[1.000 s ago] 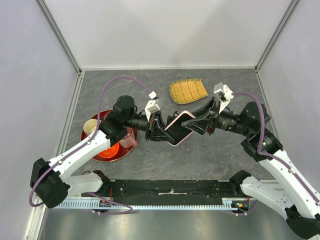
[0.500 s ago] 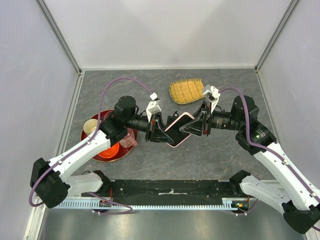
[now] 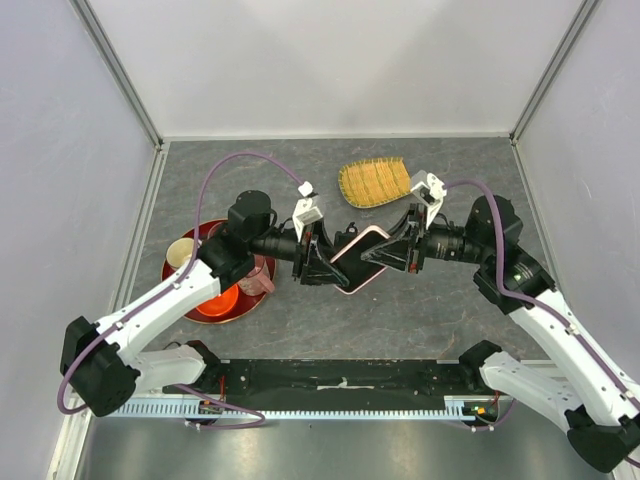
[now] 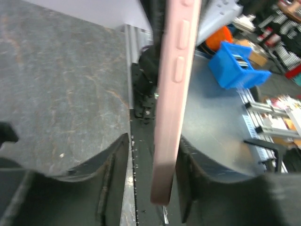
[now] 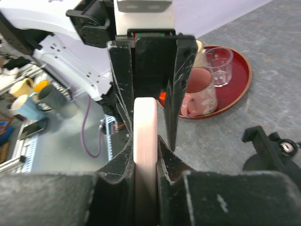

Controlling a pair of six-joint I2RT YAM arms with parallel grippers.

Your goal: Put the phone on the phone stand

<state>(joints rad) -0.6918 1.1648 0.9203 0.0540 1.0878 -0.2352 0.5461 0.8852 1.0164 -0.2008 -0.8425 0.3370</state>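
Note:
The phone point(image 3: 360, 258), pink-edged with a black screen, hangs above the table between both grippers. My right gripper point(image 3: 388, 254) is shut on its right end; in the right wrist view both jaws press the pink edge point(image 5: 146, 122). My left gripper point(image 3: 330, 264) is around its left end with its jaws open. In the left wrist view the phone point(image 4: 175, 94) lies by the right jaw with a gap to the left one. The black phone stand point(image 3: 350, 229) stands just beyond the phone, mostly hidden. It shows partly in the right wrist view point(image 5: 270, 148).
A red tray point(image 3: 175, 281) at the left holds a pink mug point(image 3: 258, 278), a beige cup point(image 3: 182, 252) and an orange bowl point(image 3: 215, 301). A woven basket point(image 3: 375, 182) lies at the back. The tray point(image 5: 237, 92) and mug point(image 5: 200, 96) also show behind the left gripper.
My right gripper has closed on the phone's right end. The left arm and the phone have barely moved.

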